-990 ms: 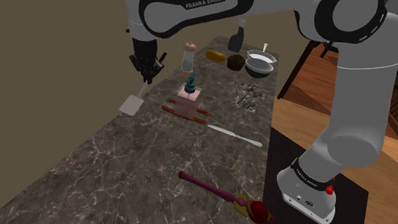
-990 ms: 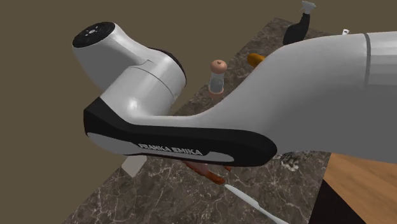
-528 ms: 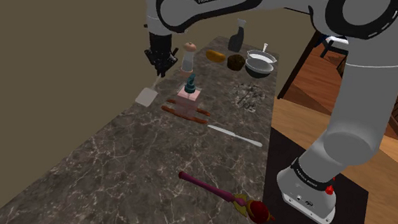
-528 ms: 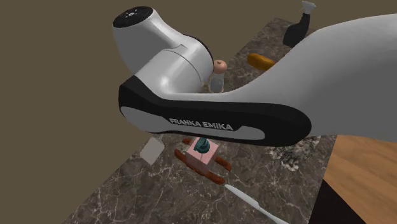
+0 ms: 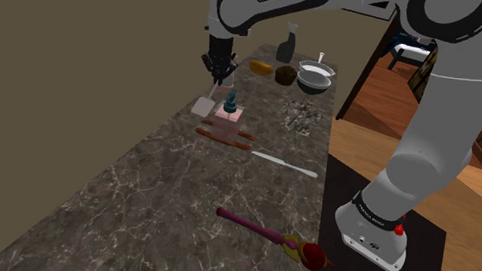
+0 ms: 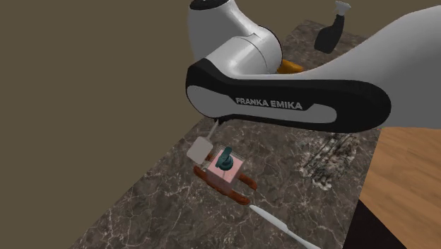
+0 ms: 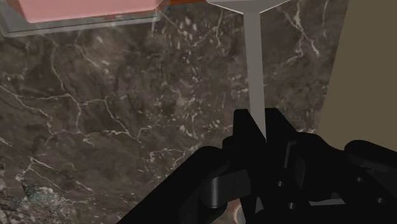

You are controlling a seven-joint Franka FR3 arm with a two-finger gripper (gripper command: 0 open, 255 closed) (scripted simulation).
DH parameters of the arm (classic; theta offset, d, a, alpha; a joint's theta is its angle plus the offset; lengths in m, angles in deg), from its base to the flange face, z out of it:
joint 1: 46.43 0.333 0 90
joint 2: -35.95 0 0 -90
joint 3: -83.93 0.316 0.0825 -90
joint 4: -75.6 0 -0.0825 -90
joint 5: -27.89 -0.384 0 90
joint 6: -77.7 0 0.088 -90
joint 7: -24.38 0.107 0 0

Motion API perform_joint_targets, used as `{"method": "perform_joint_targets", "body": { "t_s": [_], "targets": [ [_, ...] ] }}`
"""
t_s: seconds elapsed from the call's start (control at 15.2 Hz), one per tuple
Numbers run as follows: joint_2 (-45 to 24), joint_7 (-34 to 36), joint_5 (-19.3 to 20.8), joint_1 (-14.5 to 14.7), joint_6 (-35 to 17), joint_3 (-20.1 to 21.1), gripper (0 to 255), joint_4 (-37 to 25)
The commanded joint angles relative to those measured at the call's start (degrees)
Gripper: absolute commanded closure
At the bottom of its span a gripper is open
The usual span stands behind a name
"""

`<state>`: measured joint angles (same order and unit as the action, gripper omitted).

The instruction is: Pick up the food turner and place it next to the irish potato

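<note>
My black gripper (image 5: 220,72) is shut on the thin handle of the pale grey food turner (image 5: 203,105), which hangs blade-down over the dark marble counter (image 5: 168,194). The flat blade sits just beside the pink box (image 5: 229,114) on the wall side. In the second exterior view the turner (image 6: 200,149) hangs under the arm, left of the pink box (image 6: 225,170). In the wrist view the fingers (image 7: 245,130) of the gripper (image 7: 259,127) clasp the turner's handle (image 7: 254,70). The brown irish potato (image 5: 285,74) lies farther along the counter, beside a steel bowl (image 5: 313,78).
A yellow-orange food item (image 5: 261,65) and a dark bottle (image 5: 287,45) stand near the potato. A knife (image 5: 284,164) and a maroon utensil (image 5: 264,232) lie nearer the stand. A brown wall (image 5: 81,80) runs along the counter's left edge.
The gripper has carried the turner along the wall side of the counter toward its far end, from well left of the pink box to right beside it.
</note>
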<state>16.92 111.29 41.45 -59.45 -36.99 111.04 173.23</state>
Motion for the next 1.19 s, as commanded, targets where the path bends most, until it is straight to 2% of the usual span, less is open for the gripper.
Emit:
{"method": "perform_joint_targets", "body": {
  "t_s": [0.0, 0.59, 1.12],
  "targets": [
    [0.56, -2.66, -0.46, -1.89, -0.52, -0.67, 255, 0.73],
    [0.83, -14.09, -1.81, -9.55, -1.47, -4.07, 255, 0.7],
    [-2.45, -23.57, -2.05, -15.34, -0.55, -7.17, 255, -4.27]
  ]
}}
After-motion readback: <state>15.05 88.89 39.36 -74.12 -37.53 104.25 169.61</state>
